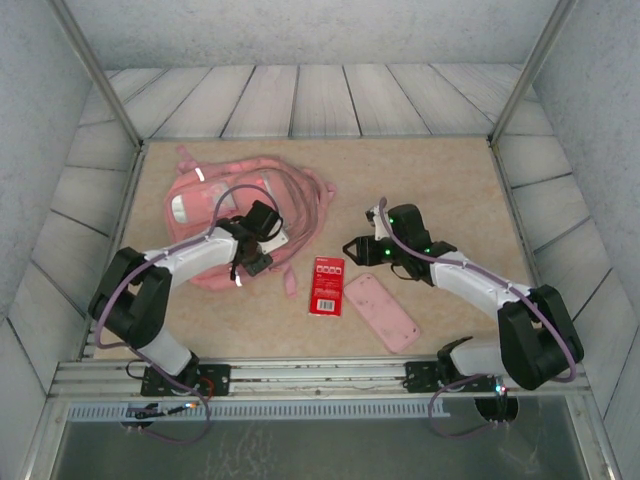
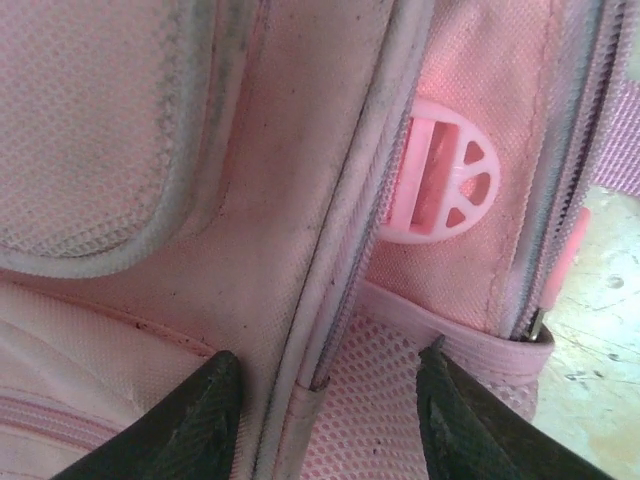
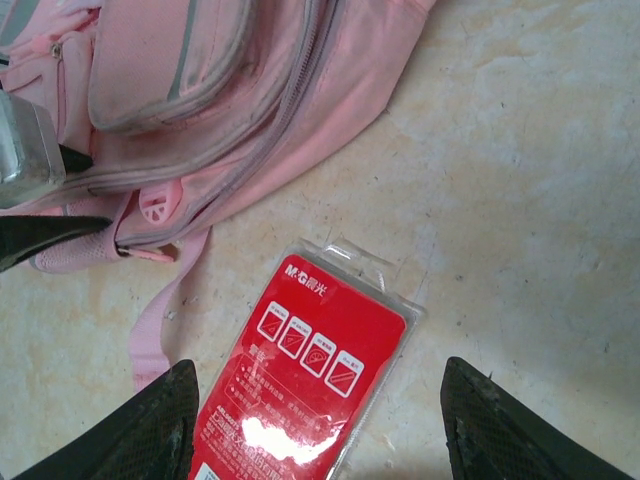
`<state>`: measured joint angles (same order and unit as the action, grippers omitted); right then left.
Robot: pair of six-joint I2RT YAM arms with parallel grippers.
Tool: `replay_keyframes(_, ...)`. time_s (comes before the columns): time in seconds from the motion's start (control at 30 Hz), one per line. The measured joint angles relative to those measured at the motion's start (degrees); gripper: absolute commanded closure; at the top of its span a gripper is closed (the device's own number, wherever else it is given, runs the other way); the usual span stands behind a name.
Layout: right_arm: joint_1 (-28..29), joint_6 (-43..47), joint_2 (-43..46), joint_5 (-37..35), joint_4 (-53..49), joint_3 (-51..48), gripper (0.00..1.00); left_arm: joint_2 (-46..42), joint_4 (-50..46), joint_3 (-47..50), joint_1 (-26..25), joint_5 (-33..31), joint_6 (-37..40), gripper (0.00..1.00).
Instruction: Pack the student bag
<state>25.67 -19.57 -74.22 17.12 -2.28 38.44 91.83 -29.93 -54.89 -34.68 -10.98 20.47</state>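
Note:
The student bag (image 1: 205, 200) is a soft pink backpack lying flat at the table's back left. My left gripper (image 1: 254, 262) is low over its near right corner. In the left wrist view the gripper (image 2: 325, 410) is open, its two dark fingertips (image 2: 205, 420) astride the end of a grey zip seam (image 2: 340, 300) on the bag (image 2: 150, 150), with mesh fabric between them. My right gripper (image 1: 354, 248) is open at mid-table. In the right wrist view the gripper (image 3: 320, 430) hangs over a red blister pack (image 3: 300, 390), with the bag (image 3: 200, 90) beyond it.
The red pack (image 1: 327, 285) lies flat at the table's middle, and a flat pink pencil case (image 1: 380, 312) lies just right of it. Loose pink straps (image 1: 310, 205) trail from the bag's right side. Grey walls close in the table on three sides.

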Motion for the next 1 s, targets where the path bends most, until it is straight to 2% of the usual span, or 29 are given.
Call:
replay_keyframes(0.13, 0.0, -0.3, 0.0, 0.7, 0.2, -0.3, 0.36, 0.9, 1.4, -0.1, 0.0, -1.6, 0.1, 0.64)
replay_keyframes(0.2, 0.0, -0.3, 0.1, 0.8, 0.2, -0.3, 0.36, 1.6, 1.8, -0.4, 0.0, -2.1, 0.0, 0.66)
replay_keyframes(0.4, 0.0, -0.3, 1.5, 0.9, 0.1, -0.3, 0.36, 1.9, -0.1, -2.8, -0.3, -1.0, -1.5, 0.54)
replay_keyframes(0.63, 0.0, -0.3, 1.7, 1.0, 0.2, -0.3, 0.36, -4.5, -4.7, -3.3, -1.0, 1.9, -1.9, 0.54)
replay_keyframes(0.77, 0.0, -0.3, 1.7, 1.3, 0.2, -0.3, 0.36, -8.4, -6.6, -1.4, -1.0, 5.1, -2.1, 0.57)
replay_keyframes(1.0, 0.0, -0.3, 1.7, 1.4, 0.2, -0.3, 0.36, -6.2, -8.4, 2.6, -1.1, 9.5, -2.3, 0.58)
